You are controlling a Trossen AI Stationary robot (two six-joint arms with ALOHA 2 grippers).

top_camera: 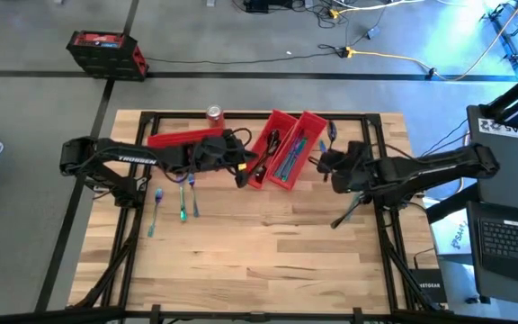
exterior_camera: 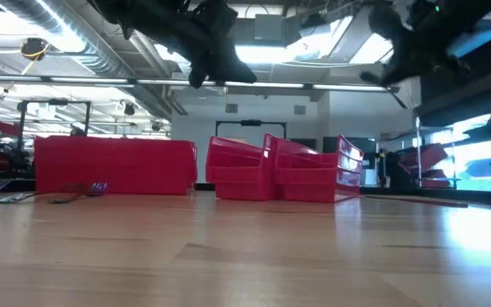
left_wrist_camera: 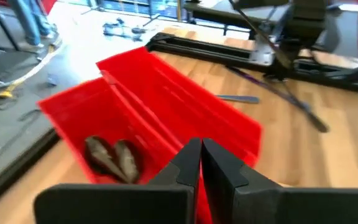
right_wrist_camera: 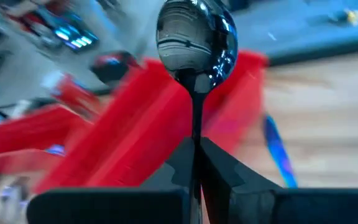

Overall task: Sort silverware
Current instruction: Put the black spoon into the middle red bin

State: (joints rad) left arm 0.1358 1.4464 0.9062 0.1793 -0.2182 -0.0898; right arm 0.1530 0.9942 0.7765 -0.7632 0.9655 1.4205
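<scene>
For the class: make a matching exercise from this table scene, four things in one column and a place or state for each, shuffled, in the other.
Things:
1. right tool
2. left tool
3. soda can
4. two dark spoons

Places or states:
A. lying in a red bin
B. shut, holding nothing
C. standing at the table's far edge
D. shut on a spoon

Pairs: 1-D, 2-B, 3-C, 4-A

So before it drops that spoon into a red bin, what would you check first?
1. Right end effector shut on the spoon: ok.
2. Spoon held off the table: ok.
3. Left end effector shut, empty, above the red bins: ok.
4. Bin with spoons already in it identified: ok.
5. Loose silverware left to sort: ok.
6. Clearance between the arms: cannot tell.
</scene>
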